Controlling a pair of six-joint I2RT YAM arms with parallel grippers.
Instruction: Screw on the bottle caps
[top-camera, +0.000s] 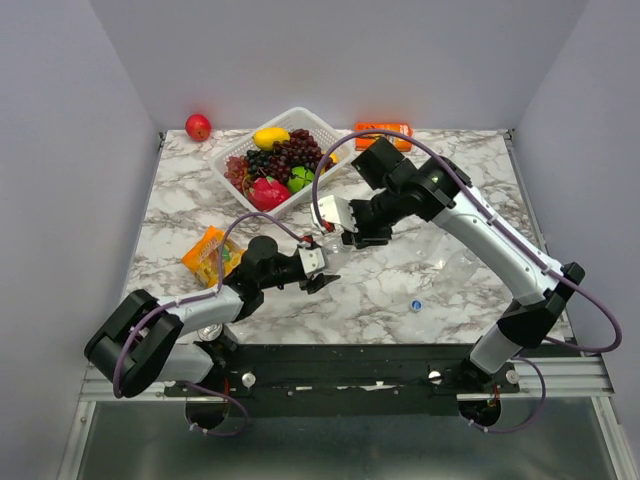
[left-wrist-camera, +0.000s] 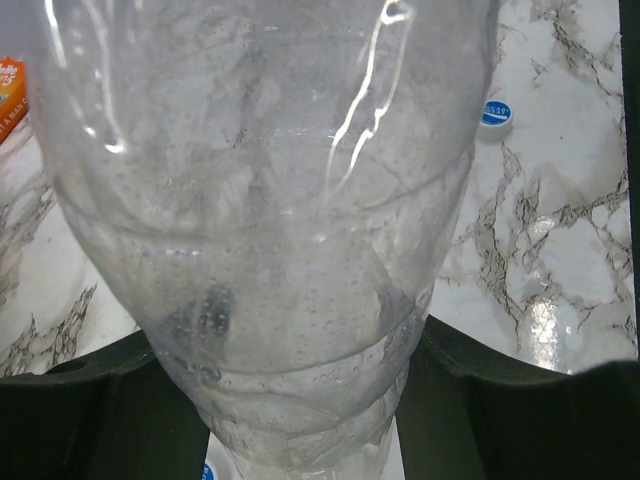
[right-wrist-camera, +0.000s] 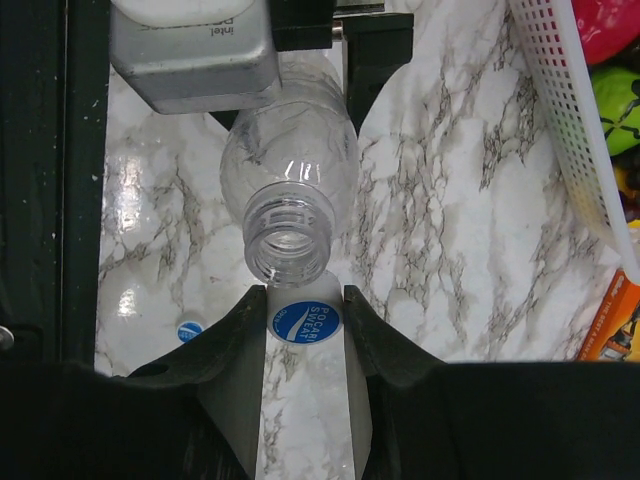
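My left gripper (left-wrist-camera: 305, 395) is shut on the lower body of a clear ribbed bottle (left-wrist-camera: 270, 200), which fills the left wrist view. In the right wrist view that bottle's open threaded neck (right-wrist-camera: 288, 232) points at my right gripper (right-wrist-camera: 305, 295). The right gripper is shut on a blue bottle cap (right-wrist-camera: 305, 322) with white lettering, just short of the neck and not touching it. From above, the two grippers (top-camera: 318, 265) (top-camera: 332, 228) meet at the table's middle. A loose cap (top-camera: 414, 305) lies on the marble beside another clear bottle (top-camera: 452, 262) (top-camera: 437, 322) lying at the right.
A white basket (top-camera: 318, 122) of fruit stands at the back, with a red apple (top-camera: 198, 127) to its left and an orange packet (top-camera: 383, 130) to its right. An orange snack bag (top-camera: 208, 255) lies by the left arm. Grey walls close in on the table.
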